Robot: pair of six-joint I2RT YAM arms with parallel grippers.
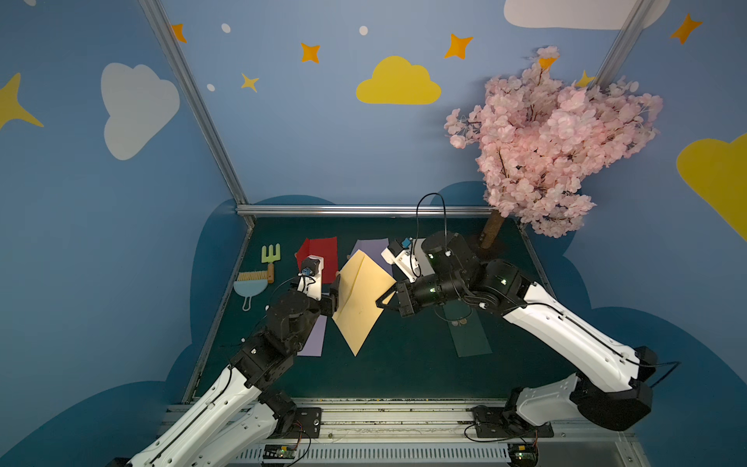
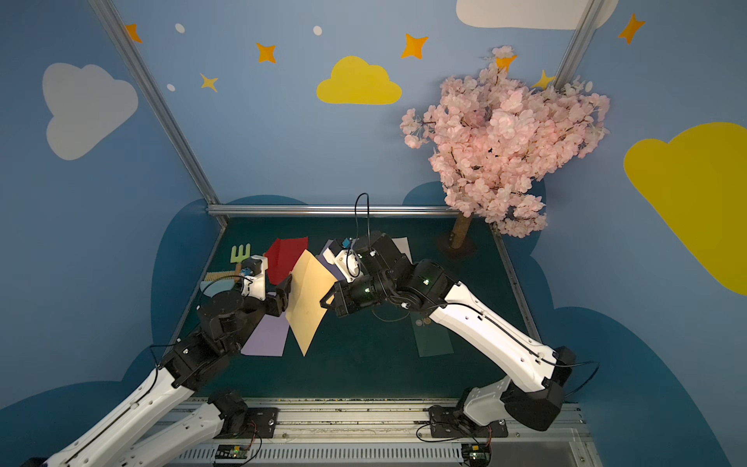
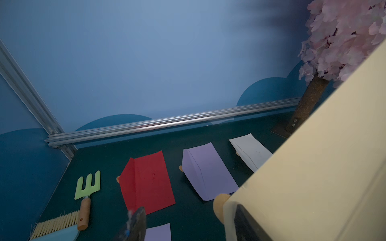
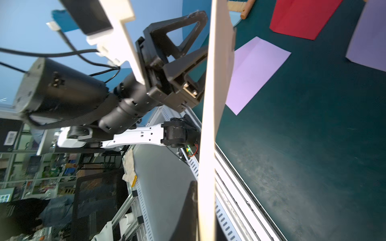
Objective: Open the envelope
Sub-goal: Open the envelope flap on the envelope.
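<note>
Holding the tan envelope [image 1: 361, 301] aloft, right gripper [image 1: 381, 302] jaws clamped tight on one edge; poising widely spread, empty left gripper [image 1: 336, 293] jaws opposite, likely needing to pinch the flap [image 1: 366, 271].

Blue cloud-painted walls [image 1: 323, 153], dark green tabletop [image 1: 404, 364], perhaps felt.

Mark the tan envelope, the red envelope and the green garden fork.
tan envelope [image 1: 364, 299]: in a top view, middle of its face.
red envelope [image 3: 146, 183]: left wrist view, middle of its body.
green garden fork [image 3: 84, 191]: left wrist view, base of the head, below the tines.
</note>
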